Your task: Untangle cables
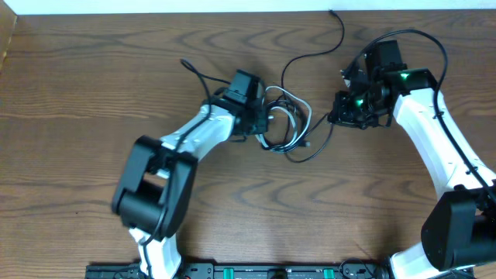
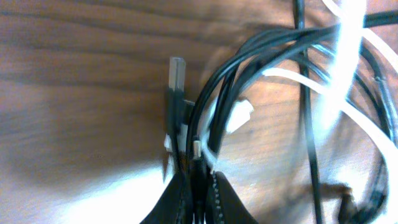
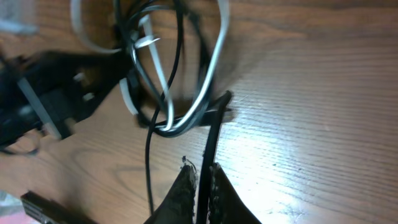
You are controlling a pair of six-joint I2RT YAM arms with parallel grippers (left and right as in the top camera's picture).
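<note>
In the overhead view, the cables (image 1: 288, 128) are seen tangled in a loose knot near the middle of the desk (image 1: 93, 93), toward its far edge. The knot lies between the left hand (image 1: 266, 124) and the right hand (image 1: 335, 118).

In the left wrist view, the left hand (image 2: 198, 196) is pressed together on black strands of the cables. A white cable (image 2: 348, 56) is looped past them and a plug (image 2: 176, 81) stands just beside them.

In the right wrist view, the right hand (image 3: 202, 186) is seen pinching a black cable (image 3: 214, 134) that leads into the knot.
</note>
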